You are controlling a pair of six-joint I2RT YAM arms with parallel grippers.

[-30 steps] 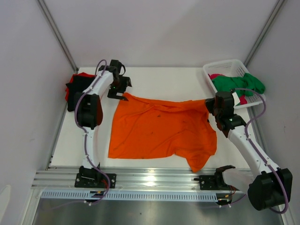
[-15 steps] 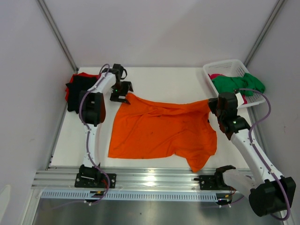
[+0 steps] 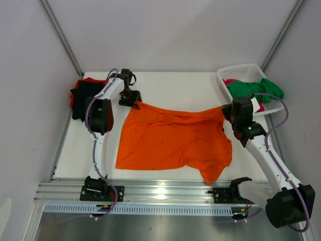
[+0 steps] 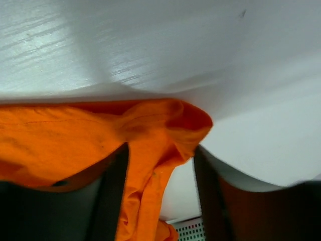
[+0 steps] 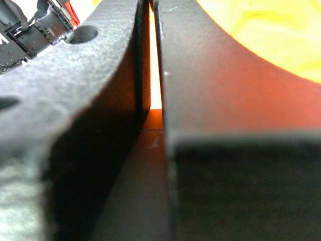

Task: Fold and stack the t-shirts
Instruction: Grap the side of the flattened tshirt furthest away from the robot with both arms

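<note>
**Top view.** The orange shirt [image 3: 170,143] lies spread mid-frame on the white table [image 3: 185,88]. The left gripper [image 3: 131,99] is at its upper-left corner and the right gripper [image 3: 228,113] at its upper-right corner. The basket [image 3: 239,72], upper right, holds a green shirt [image 3: 256,89]. A dark and red pile [image 3: 80,95] sits at the left edge.
- Risk: the lower-right hem hangs in a loose flap, so any fold from here would probably come out skewed.

**Left wrist view.** The fingers [image 4: 113,201] stand partly apart on either side of the bunched corner. The cloth touches one finger and there is a gap at the other, so it is not pinched.
- Risk: the jaws could catch only the outer ply, and the corner would slip out on lifting.
- Risk: tension from the far corner could drag the cloth out before the jaws close.

**Right wrist view.** The fingers [image 5: 90,100] are closed to a slit with orange showing inside. I judge this claw is clamped on the orange shirt.

**Materials.**
- Shirt: thin, matte knit with soft creases and a rolled hem.
- Table: glossy, with streaked reflections.
- Finger pads: black and grainy.
- Basket: white plastic lattice.
</note>
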